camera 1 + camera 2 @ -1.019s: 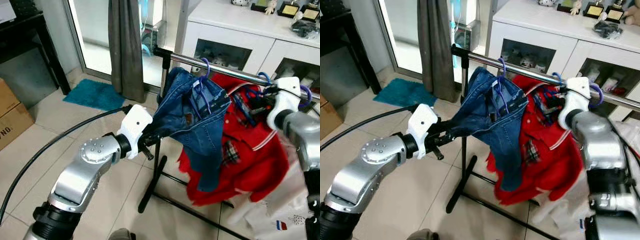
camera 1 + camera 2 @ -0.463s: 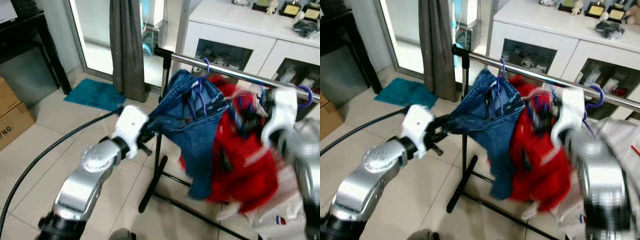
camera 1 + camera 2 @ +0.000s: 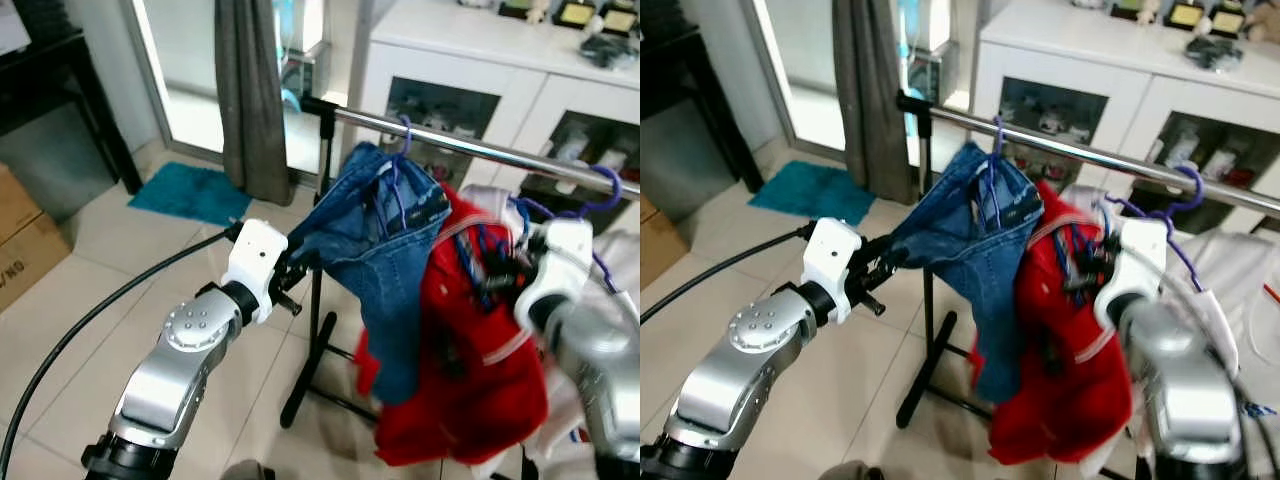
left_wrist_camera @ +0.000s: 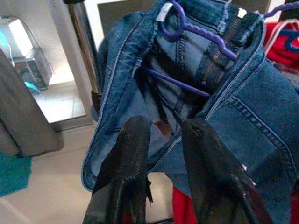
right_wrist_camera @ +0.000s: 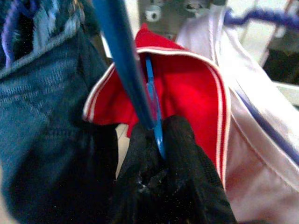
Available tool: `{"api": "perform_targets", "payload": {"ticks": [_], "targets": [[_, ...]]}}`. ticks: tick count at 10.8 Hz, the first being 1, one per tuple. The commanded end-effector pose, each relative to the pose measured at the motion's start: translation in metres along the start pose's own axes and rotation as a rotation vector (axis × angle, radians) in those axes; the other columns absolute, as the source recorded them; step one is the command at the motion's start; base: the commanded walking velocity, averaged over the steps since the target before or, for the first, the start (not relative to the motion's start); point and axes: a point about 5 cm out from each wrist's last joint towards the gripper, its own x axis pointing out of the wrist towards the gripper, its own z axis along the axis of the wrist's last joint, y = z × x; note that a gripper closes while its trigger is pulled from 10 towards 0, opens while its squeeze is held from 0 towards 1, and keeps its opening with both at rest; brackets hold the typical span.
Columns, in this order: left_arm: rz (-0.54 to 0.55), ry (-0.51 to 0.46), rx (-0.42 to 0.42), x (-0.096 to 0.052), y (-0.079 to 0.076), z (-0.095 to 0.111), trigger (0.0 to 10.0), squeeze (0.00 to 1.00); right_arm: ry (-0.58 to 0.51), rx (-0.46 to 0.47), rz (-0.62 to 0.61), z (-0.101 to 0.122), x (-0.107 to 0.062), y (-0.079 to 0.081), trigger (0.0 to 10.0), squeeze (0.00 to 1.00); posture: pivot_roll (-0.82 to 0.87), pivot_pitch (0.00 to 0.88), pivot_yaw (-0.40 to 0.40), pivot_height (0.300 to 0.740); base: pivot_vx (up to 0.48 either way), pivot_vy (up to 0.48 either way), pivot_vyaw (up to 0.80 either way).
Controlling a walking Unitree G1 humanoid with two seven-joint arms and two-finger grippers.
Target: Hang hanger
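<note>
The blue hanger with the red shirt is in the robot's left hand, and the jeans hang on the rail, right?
Not quite: it is the right hand that pinches the blue hanger with the red shirt, as the right wrist view shows. The jeans do hang on the rail.

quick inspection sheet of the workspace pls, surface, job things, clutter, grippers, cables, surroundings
surface: tiled floor, black table at the far left
job's things: blue hanger carrying the red shirt, off the rail; jeans and white garment hang on purple hangers
clutter: cardboard box, teal mat
grippers: right gripper shut on blue hanger; left gripper open at the jeans' edge
cables: black cable along left arm
surroundings: white cabinet, grey curtain
</note>
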Motion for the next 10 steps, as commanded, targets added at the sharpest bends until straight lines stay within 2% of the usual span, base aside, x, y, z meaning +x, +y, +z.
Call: {"api": "perform_targets", "payload": {"ticks": [1,3,6,10], "targets": [[0.015,0.011,-0.009,-0.002,0.001,-0.004,10.0,0.0,-0.037,0.008,-0.026,0.002,0.001,0.002,0.0,0.0,-0.02,0.0,-0.005,0.74,-0.277,0.0,0.0],[0.044,-0.001,-0.062,-0.004,0.004,-0.005,10.0,0.0,-0.033,0.049,-0.038,-0.005,0.002,0.011,0.0,0.0,-0.02,0.0,-0.018,0.74,-0.279,0.0,0.0],[0.071,0.003,-0.065,-0.004,0.006,-0.007,10.0,0.0,-0.047,0.056,-0.003,-0.002,0.013,0.025,0.0,0.0,-0.01,0.001,-0.037,0.74,-0.28,0.0,0.0],[0.079,0.013,-0.059,-0.006,0.009,-0.01,10.0,0.0,-0.05,0.048,-0.004,-0.002,0.017,0.024,0.0,0.0,-0.02,0.0,-0.04,0.74,-0.264,0.0,0.0]]}}
